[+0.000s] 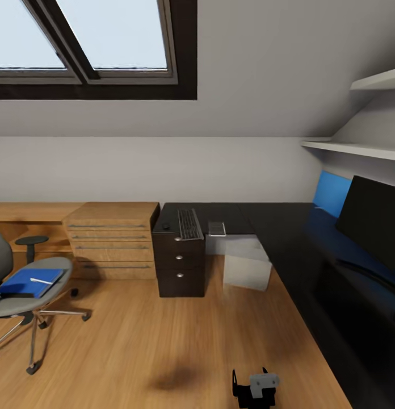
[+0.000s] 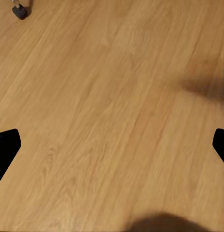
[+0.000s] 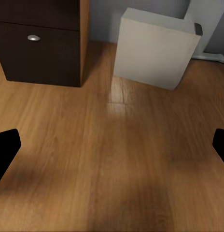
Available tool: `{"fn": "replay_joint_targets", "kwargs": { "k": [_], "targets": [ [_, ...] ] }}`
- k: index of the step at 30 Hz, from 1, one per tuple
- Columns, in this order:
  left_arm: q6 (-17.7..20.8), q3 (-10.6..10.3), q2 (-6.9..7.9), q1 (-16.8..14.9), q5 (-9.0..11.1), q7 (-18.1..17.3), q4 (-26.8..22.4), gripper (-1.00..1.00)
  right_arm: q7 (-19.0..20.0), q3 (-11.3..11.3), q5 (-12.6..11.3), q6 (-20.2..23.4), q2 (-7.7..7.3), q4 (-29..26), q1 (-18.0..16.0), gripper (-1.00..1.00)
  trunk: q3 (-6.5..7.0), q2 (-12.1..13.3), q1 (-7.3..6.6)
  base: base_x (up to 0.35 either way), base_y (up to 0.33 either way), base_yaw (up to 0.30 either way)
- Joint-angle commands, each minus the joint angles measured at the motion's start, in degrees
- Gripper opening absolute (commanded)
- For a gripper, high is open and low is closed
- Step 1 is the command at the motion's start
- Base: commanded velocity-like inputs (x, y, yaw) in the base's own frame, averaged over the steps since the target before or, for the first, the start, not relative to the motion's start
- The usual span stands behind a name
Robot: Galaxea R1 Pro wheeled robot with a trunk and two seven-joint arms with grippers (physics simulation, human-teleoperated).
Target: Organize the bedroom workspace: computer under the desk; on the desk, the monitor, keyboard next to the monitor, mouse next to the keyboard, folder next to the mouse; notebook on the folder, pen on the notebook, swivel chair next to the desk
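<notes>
The black-topped desk runs along the back wall and down the right side. On it lie the keyboard, a small black mouse to its left and a small grey flat rectangle to its right. The monitor stands at the far right. The pale computer sits on the floor under the desk. At the left, the swivel chair carries the blue folder with the pale pen on it. Both grippers, left and right, hang open over bare floor.
The dark drawer unit stands left of the computer, with light wooden cabinets beside it. A blue wall panel and white shelves are at the right. A chair castor lies near the left gripper. Wood floor spreads in front.
</notes>
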Motion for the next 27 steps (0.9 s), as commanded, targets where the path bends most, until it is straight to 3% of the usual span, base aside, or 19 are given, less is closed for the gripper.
{"fn": "replay_joint_targets", "kwargs": {
  "k": [1, 15, 20, 21, 24, 26, 27],
  "targets": [
    [-0.2, -0.1, 0.02, 0.0, 0.6, 0.0, 0.0, 1.00, -0.2, 0.5, -0.5, -0.1, 0.02, 0.0, 0.0, 1.00, -0.06, 0.0, 0.03, 0.331, 0.002, 0.000],
    [-0.2, -0.2, 0.17, 0.0, 0.6, 0.0, 0.0, 1.00, -0.1, 0.6, -0.2, -0.2, 0.13, -0.2, -0.1, 1.00, -0.06, 0.0, 0.03, 0.332, 0.030, 0.000],
    [-0.4, -0.1, 0.24, 0.0, 0.7, 0.0, 0.0, 1.00, -0.1, 0.4, -0.3, 0.0, -0.55, -3.2, -0.3, 1.00, -0.06, 0.0, 0.03, 0.332, 0.128, 0.000],
    [-0.2, 0.0, 0.77, 0.0, 0.9, -1.3, -0.2, 1.00, 0.0, 0.1, -1.5, 5.0, -0.73, -12.3, -1.2, 1.00, -0.06, 0.0, 0.03, 0.332, 0.136, 0.000],
    [-0.1, 0.0, 1.20, 0.0, 1.1, -3.8, -0.2, 1.00, 1.1, 0.1, -4.0, 10.4, -0.70, -17.7, -1.8, 1.00, -0.06, 0.0, 0.03, 0.332, 0.136, 0.000],
    [-0.1, 0.1, 1.90, 0.0, 1.1, -6.0, -0.3, 1.00, 3.8, 0.0, -7.7, 15.4, -0.69, -22.4, -2.1, 1.00, -0.06, 0.0, 0.03, 0.332, 0.137, 0.000],
    [-0.1, 0.1, 2.28, 0.0, 1.2, -7.2, -0.3, 1.00, 6.2, 0.0, -11.1, 18.8, -0.71, -25.3, -2.4, 1.00, -0.06, 0.0, 0.03, 0.332, 0.137, 0.000]
  ]
}}
